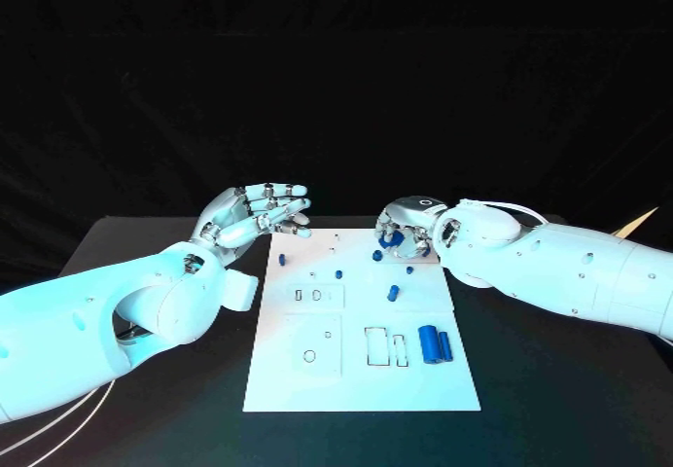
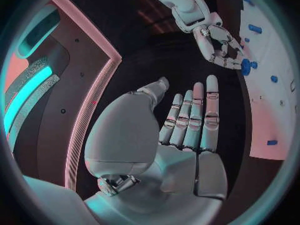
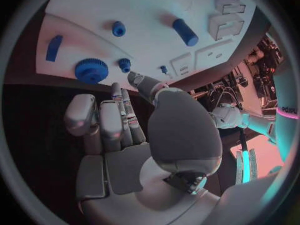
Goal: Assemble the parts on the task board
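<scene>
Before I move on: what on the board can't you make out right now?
- Right hand, head view: its own fingers hide whether it touches the blue gear.
- Picture's edge cuts off part of the board, left wrist view.

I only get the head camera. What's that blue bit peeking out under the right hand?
Observer: The right wrist view shows it whole. It's a blue gear with teeth, lying flat on the task board, just beyond the right hand.
Operator: Is the hand grabbing it?
Observer: It doesn't look so. In that view the fingers reach toward the gear with nothing between them. I cannot tell whether a fingertip touches it.
Operator: Is the left hand hiding a piece?
Observer: No. The left wrist view shows the left hand with a bare palm and straight fingers.
</scene>
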Robot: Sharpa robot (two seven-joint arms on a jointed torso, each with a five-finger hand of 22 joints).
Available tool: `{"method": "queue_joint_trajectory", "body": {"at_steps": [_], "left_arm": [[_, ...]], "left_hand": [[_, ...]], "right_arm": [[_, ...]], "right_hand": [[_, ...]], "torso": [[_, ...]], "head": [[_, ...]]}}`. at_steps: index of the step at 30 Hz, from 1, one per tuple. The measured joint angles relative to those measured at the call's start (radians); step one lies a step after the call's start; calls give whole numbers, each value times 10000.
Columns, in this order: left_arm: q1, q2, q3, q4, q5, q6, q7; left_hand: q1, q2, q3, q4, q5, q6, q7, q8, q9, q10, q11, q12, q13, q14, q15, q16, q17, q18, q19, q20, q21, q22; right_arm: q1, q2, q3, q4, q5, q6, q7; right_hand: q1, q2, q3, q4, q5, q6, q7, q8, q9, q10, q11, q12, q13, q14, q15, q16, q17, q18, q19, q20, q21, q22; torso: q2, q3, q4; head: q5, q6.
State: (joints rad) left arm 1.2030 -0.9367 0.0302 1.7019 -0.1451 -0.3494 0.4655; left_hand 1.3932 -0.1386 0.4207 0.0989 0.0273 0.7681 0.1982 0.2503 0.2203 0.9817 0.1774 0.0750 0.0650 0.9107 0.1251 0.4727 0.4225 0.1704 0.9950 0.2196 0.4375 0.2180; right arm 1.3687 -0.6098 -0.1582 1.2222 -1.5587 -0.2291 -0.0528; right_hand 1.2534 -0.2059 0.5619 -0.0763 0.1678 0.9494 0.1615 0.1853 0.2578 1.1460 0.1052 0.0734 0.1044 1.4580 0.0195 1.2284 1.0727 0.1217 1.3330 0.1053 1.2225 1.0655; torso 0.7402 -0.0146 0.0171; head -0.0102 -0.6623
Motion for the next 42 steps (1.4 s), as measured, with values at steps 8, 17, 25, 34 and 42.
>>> {"method": "queue_joint_trajectory", "body": {"at_steps": [8, 17, 25, 34, 42], "left_arm": [[25, 7, 6, 29, 35, 20, -9], [52, 3, 14, 29, 109, 18, 13], [63, 13, 17, 10, 122, 22, 18], [68, 30, 17, -11, 127, 36, 18], [71, 33, 18, -24, 129, 45, 12]], "left_hand": [[0, 0, 0, 0, 0, -1, 0, 0, 1, -1, 0, 0, 0, -21, -19, 116, 56, -3, -54, -51, 109, 32], [0, 0, 0, -1, 0, -2, 0, -1, 2, -1, 1, 0, 0, -107, 0, 230, 117, -3, -55, -51, 119, 92], [0, 1, -148, -148, 0, -2, 0, -1, 1, -1, 0, 0, 0, -108, 0, 230, 131, -4, -55, -51, 232, 93], [0, 1, -148, -148, 0, -2, 0, -1, 2, -1, 1, 0, 0, -108, 0, 231, 141, -4, -56, -51, 232, 164], [0, 1, -148, -148, 0, -2, 0, -1, 2, -1, 1, 0, 0, -108, 0, 231, 143, -3, -56, -51, 232, 165]], "right_arm": [[-10, 170, -6, -207, -4, 208, -40], [-29, 254, -9, -283, -6, 438, -72], [-48, 330, -9, -366, -6, 486, -68], [-72, 435, -9, -483, 10, 507, -54], [-90, 465, -7, -543, 14, 510, -49]], "right_hand": [[0, 0, 66, 67, 0, -4, 4, 0, 55, -16, -14, 0, 12, 0, 0, 228, 240, -149, 207, 19, 234, 344], [0, 0, 14, 119, 0, -14, 12, 0, 100, -16, -15, 0, 43, 0, 0, 345, 366, -150, 263, 19, 350, 535], [-6, 5, 99, 205, 0, 21, -21, 1, 180, -17, -15, 0, 71, 0, 0, 422, 371, -149, 267, 19, 460, 562], [-6, 6, 150, 257, 0, 69, -67, 2, 244, -15, -16, 1, 89, 0, 0, 462, 439, -150, 266, 19, 465, 681], [-4, 8, 236, 341, -89, 279, -195, 241, 518, 99, -124, 6, 205, 110, -113, 696, 598, -155, 322, -36, 738, 1060]], "torso": [[106, 5, 58], [188, -6, 100], [244, -12, 109], [295, -16, 118], [322, -12, 112]], "head": [[-2, 18], [28, 12], [44, 111], [64, 146], [93, 156]]}}
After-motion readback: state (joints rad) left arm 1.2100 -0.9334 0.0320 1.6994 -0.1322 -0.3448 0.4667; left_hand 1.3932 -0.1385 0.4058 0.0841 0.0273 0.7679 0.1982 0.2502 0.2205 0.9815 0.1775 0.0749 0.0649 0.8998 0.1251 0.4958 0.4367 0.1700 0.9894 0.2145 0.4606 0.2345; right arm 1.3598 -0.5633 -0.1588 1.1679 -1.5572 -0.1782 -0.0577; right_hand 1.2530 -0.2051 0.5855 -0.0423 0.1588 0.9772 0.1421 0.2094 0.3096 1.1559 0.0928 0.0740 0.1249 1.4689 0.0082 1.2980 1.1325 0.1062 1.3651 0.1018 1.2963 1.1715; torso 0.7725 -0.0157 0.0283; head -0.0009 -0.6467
